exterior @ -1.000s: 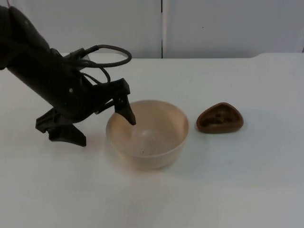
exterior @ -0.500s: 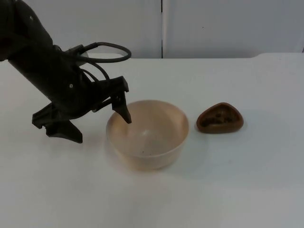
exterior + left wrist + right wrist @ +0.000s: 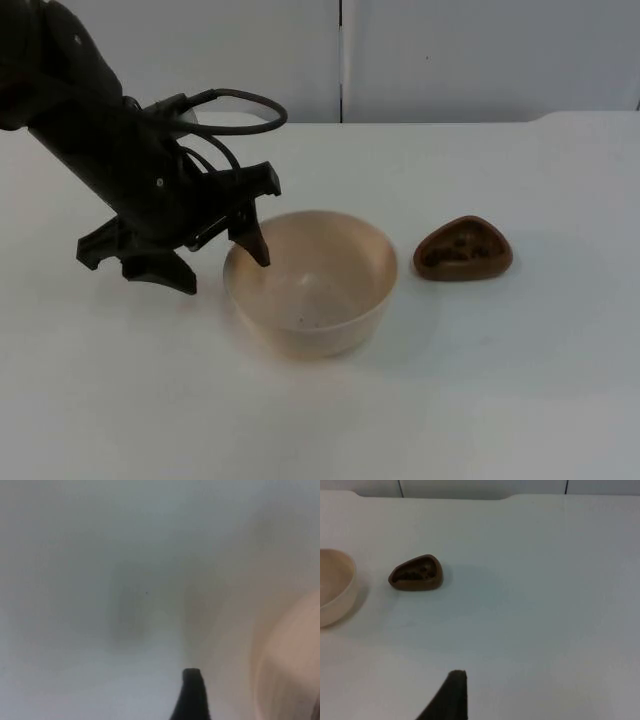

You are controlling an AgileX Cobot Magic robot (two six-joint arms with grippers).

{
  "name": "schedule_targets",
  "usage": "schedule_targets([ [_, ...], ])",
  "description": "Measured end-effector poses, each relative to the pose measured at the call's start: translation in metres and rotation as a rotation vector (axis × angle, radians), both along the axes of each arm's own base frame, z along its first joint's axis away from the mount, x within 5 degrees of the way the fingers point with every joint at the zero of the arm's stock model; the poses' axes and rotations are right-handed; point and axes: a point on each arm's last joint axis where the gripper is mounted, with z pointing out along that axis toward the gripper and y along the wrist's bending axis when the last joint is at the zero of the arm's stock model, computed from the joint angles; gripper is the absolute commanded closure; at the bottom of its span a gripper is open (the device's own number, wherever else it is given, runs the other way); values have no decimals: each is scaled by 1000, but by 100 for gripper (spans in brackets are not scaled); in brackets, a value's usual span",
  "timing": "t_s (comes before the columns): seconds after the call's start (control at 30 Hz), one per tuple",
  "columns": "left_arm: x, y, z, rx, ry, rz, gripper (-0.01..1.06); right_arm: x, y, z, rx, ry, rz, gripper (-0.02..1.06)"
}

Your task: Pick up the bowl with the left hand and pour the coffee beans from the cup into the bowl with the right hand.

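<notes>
The left gripper (image 3: 212, 262) is sitting in the same place by the bowl (image 3: 310, 282) as a moment ago, its fingers spread wide, one fingertip (image 3: 255, 245) dipping just inside the near-left rim and the other resting outside on the desk (image 3: 520, 380). The bowl and the cup (image 3: 463, 249) are staying where they were.

The bowl is standing upright near the middle of the desk, pale and thin-walled, apparently empty apart from a few specks. It is looking light and stiff, probably smooth plastic, so it may be slipping or tipping when pinched at one side; the rim wall that the fingers are already straddling is looking like the sensible place to take hold, with a firm, deep pinch.

The cup, a small brown, rounded-triangular vessel with dark coffee beans (image 3: 415, 573) inside, is standing just beside the bowl on its right, apart from it. It is likely light too, and best gripped across its outer walls.

The right gripper (image 3: 451, 692) is waiting well back from the cup; whether it is open or closed I cannot tell.
</notes>
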Motion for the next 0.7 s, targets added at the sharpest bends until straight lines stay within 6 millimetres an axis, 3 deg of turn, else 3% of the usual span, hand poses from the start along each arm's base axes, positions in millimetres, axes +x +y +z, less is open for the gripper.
schedule_targets([
  [0.13, 0, 0, 0, 0, -2, 1, 55, 0, 0, 0, 0, 0, 0, -1],
  [0.7, 0, 0, 0, 3, 0, -3, 55, 0, 0, 0, -2, 0, 1, -1],
])
